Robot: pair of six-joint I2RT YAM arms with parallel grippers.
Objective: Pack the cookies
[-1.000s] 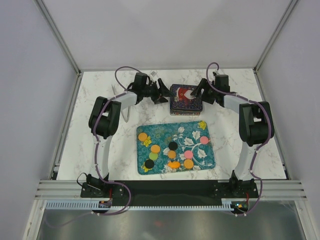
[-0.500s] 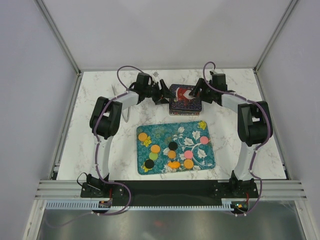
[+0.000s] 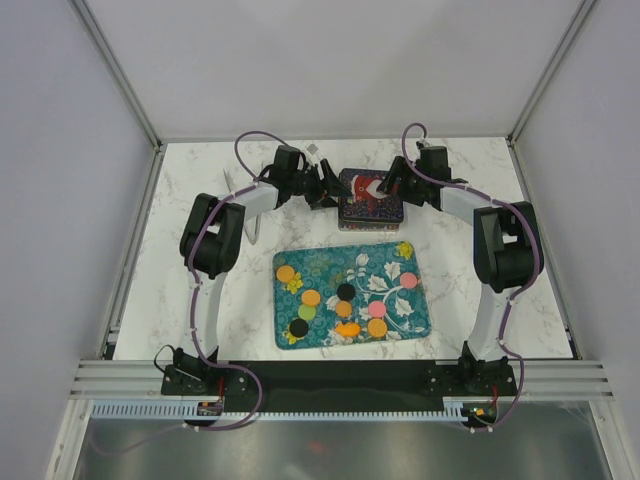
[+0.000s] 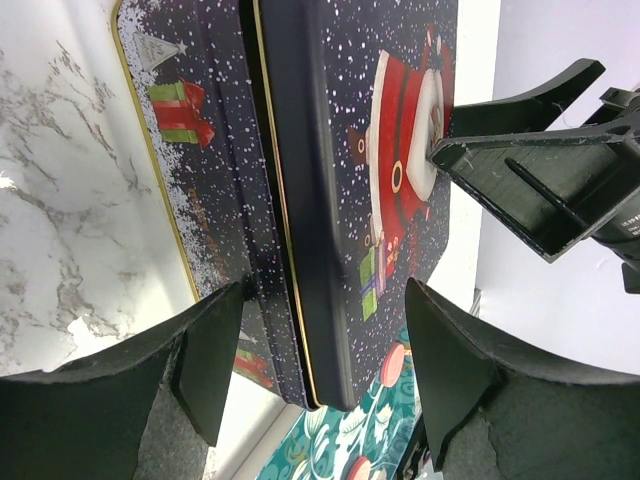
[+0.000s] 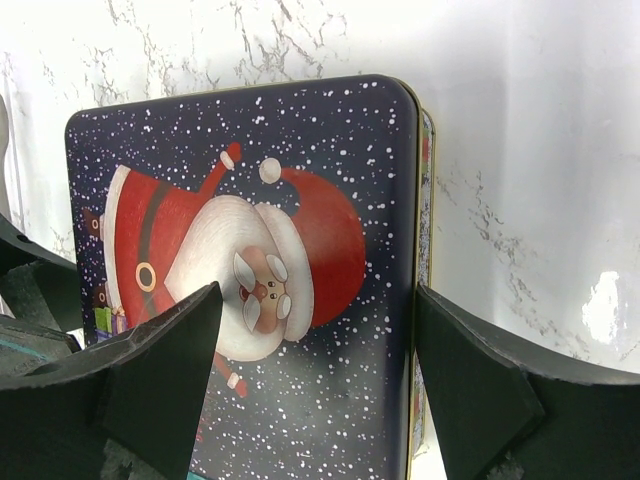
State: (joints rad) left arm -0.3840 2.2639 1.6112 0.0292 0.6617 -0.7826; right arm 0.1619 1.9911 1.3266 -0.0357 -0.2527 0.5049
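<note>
Left gripper (image 3: 326,188) and right gripper (image 3: 393,182) stand spread around one tin (image 3: 370,203), with ten cookies (image 3: 311,297) on one tray (image 3: 330,262) in front of them.

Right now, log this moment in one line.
left fingers: open, at dark blue Santa-print tin; right fingers: open, same tin; round cookies: on teal floral tray

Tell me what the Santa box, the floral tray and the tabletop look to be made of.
Santa box: probably printed tin with a semi-gloss finish; thin gold-coloured edges and rounded corners suggest it.
Floral tray: smooth teal printed surface; metal or plastic, the overhead view cannot settle which.
Tabletop: white marble look with grey veining and a glossy highlight; real stone or printed laminate, unclear.
</note>
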